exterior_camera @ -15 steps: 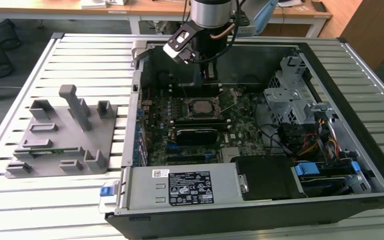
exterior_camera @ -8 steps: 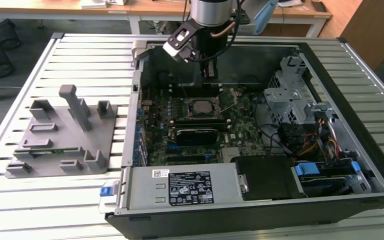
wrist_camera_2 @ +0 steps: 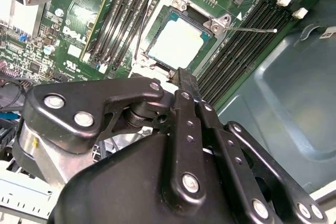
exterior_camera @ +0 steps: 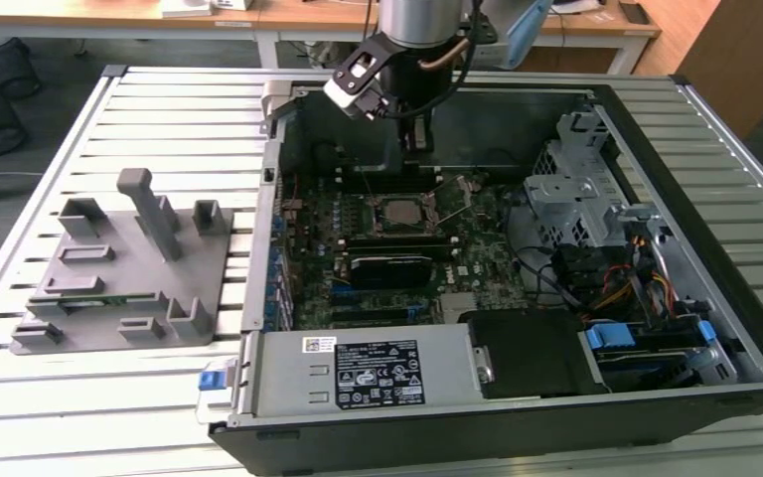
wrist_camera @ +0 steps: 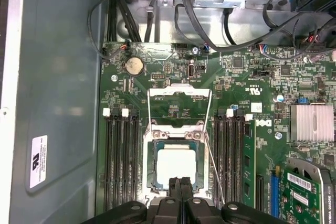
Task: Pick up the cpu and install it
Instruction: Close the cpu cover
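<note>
The cpu (wrist_camera: 176,167), a flat square chip with a pale silver top, lies in the open socket on the green motherboard (wrist_camera: 157,72); it also appears in the exterior view (exterior_camera: 395,214) and in the second wrist view (wrist_camera_2: 176,43). The socket's metal load plate (wrist_camera: 180,100) is swung open, and its wire lever (wrist_camera: 215,174) stands free beside it. My gripper (wrist_camera: 181,182) hangs above the near edge of the cpu, apart from it, with its black fingers pressed together and nothing between them. It is also seen in the second wrist view (wrist_camera_2: 186,80) and, inside the case, in the exterior view (exterior_camera: 415,159).
The open computer case (exterior_camera: 699,119) lies on a slatted metal table. Memory slots (wrist_camera: 122,161) flank the socket. A grey fixture block (exterior_camera: 123,263) stands at the exterior view's left. The power supply (exterior_camera: 355,373), drive cage (exterior_camera: 574,189) and cables (wrist_camera: 210,24) crowd the case.
</note>
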{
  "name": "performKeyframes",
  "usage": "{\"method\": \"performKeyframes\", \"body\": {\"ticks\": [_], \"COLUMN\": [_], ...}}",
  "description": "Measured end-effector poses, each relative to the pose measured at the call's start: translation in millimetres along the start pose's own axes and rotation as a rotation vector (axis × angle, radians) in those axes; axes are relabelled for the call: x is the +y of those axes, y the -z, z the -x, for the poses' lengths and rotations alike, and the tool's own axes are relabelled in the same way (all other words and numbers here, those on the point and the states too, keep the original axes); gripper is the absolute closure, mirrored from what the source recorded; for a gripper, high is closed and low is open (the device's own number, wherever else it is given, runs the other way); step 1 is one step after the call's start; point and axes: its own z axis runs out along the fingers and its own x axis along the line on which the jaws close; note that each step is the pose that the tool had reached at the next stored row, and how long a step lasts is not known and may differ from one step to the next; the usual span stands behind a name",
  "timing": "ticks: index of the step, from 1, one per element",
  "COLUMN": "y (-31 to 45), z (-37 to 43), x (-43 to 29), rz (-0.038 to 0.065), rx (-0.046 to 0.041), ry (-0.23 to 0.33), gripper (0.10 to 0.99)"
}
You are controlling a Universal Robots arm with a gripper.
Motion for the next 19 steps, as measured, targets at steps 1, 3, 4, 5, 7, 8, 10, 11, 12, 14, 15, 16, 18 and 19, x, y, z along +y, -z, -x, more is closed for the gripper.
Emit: {"method": "performKeyframes", "body": {"ticks": [1,3,4,5,7,8,10,11,12,14,15,16,18,19], "y": [1.2,3.7,4.5,4.8,4.8,4.9,4.8,4.7,4.7,4.6,4.5,4.5,4.5,4.4], "z": [0.0,0.0,0.0,0.0,0.0,-0.1,-0.1,-0.2,-0.2,-0.4,-0.4,-0.5,-0.6,-0.6], "x": [0.1,0.2,0.2,0.2,0.4,0.9,2.6,3.6,4.4,5.7,6.3,6.9,8.3,8.9], "rz": [0.0,0.0,0.0,0.0,0.0,0.0,0.0,0.0,0.0,0.0,0.0,0.0,0.0,0.0], "rx": [0.0,-0.0001,-0.0002,0.0,0.0002,-0.0001,-0.0001,0.0,-0.0001,0.0,0.0,0.0,0.0,-0.0001], "ry": [0.0,0.0,0.0,0.0,0.0,0.0,0.0,0.0,0.0,0.0,0.0,0.0,0.0,0.0], "gripper": [0.98,0.98,0.98,0.98,0.98,0.98,0.98,0.98,0.98,0.98,0.98,0.98,0.98,0.98]}}
